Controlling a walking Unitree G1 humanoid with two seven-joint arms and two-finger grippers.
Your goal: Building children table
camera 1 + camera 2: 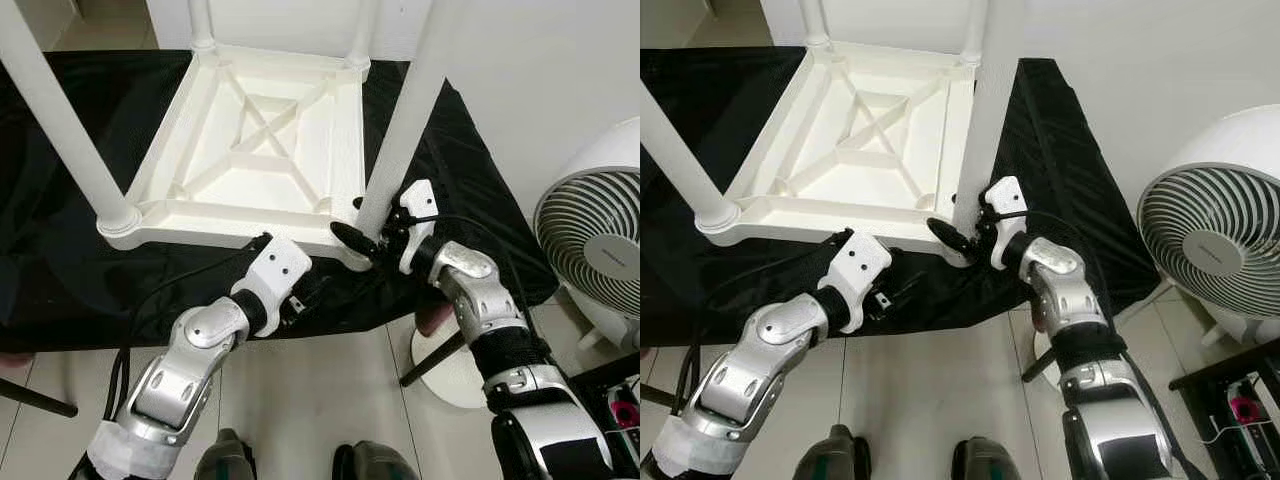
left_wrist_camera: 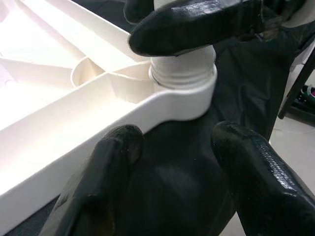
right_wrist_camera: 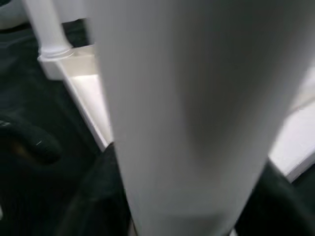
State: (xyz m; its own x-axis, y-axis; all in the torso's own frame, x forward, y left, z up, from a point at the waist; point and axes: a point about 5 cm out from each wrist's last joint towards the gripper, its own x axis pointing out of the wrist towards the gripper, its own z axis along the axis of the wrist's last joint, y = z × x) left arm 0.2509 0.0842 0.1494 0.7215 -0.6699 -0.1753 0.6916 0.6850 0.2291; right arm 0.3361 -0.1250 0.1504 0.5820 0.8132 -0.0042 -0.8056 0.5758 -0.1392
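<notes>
A white children's table (image 1: 170, 213) lies upside down on a black cloth (image 1: 60, 250), its legs pointing up. My right gripper (image 1: 362, 222) is shut on the near right leg (image 1: 405, 110) just above its base, one black finger (image 2: 197, 24) lying across the threaded end (image 2: 183, 73) where it enters the corner socket (image 2: 189, 101). My left gripper (image 2: 174, 140) is open, low on the cloth right in front of that same corner, its fingers (image 2: 115, 162) apart and not touching the table. The near left leg (image 1: 60, 120) stands in its socket.
A white fan (image 1: 590, 240) stands on the floor to the right, close to my right arm. A round white base (image 1: 450, 365) and a black bar sit under the cloth's front right edge. A dark rack (image 1: 615, 395) is at the far lower right. My feet (image 1: 290, 460) are on pale tiles.
</notes>
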